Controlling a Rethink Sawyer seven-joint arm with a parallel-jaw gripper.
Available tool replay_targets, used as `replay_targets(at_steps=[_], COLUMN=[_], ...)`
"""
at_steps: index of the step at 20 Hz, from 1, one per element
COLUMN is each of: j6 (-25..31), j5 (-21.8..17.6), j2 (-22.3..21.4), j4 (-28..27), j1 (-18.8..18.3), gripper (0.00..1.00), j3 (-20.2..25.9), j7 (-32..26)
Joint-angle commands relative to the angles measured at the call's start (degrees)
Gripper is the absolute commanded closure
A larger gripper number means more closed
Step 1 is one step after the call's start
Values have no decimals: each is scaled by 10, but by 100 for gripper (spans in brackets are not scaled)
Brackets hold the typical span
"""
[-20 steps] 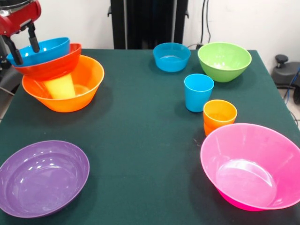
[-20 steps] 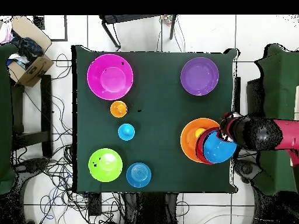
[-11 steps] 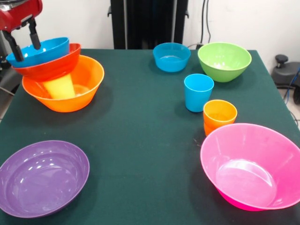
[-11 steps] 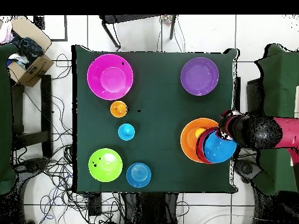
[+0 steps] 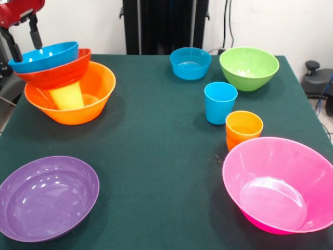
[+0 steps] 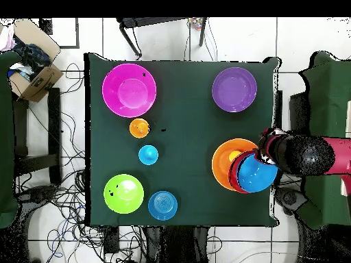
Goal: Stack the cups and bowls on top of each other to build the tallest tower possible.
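Note:
The tower stands at the table's far left: a big orange bowl (image 5: 78, 107) (image 6: 221, 164) holds a yellow cup (image 5: 66, 96) (image 6: 235, 155). A red-orange bowl (image 5: 52, 75) rests tilted on that cup, with a blue bowl (image 5: 44, 56) (image 6: 257, 174) nested in it. My gripper (image 5: 23, 40) (image 6: 266, 152) hangs open just above the blue bowl's far rim, holding nothing. Loose on the table are a blue cup (image 5: 220, 102) (image 6: 148, 155), nested orange cups (image 5: 243, 129) (image 6: 139, 127), and a pink bowl (image 5: 281, 185), purple bowl (image 5: 47, 197), green bowl (image 5: 248, 67) and second blue bowl (image 5: 190, 62).
The tower leans out over the table's edge on the arm's side. From overhead, the pink bowl (image 6: 129, 90) and purple bowl (image 6: 234, 89) take the far corners. A green bowl (image 6: 123, 193) and blue bowl (image 6: 162, 205) sit at the bottom left. A cardboard box (image 6: 31, 75) lies off the table.
My gripper has risen off the blue bowl's rim, which its fingers straddled a second ago. The bowl stays nested on the tower.

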Motion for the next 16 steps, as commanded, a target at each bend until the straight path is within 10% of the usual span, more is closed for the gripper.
replay_targets(at_steps=[1,16], j6=[72,46], j5=[-4,11], j2=[-3,-52], j4=[21,84], j1=[38,6], gripper=[0,0], j3=[-19,-21], j7=[-89,-64])
